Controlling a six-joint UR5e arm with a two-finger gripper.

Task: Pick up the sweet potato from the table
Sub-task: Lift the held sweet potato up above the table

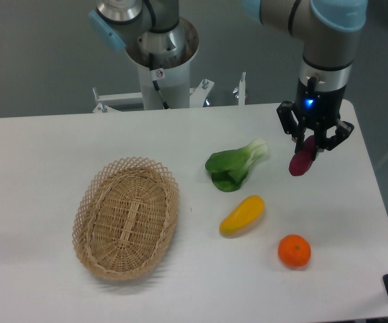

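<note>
The gripper (313, 142) hangs over the right side of the table (59, 141) with its jaws clenched on the sweet potato (302, 161), which dangles from the fingers with its upper end pinched and its lower, rounder end pointing down and a little toward the middle of the table. From where I stand the purple piece looks clear of the white surface, with nothing under it but bare tabletop, so I judge the lifting step to be the one in hand and the pick itself essentially made.

The other things sit undisturbed. The bok choy (236, 165) lies to the side of the held piece, the yellow vegetable (243, 214) below that, and the orange (294, 251) near the front edge, all well apart from the fingers. The wicker basket (126, 217) rests far off on the other half of the table.

What the next move calls for, as I see it, is only a steady hold: the grip is on one end of a smooth, slender thing, so it could swing or slip if the arm jerks. Keeping the jaws closed and moving gently would be enough to call the task done, though I cannot tell how firm the pinch really is
</note>
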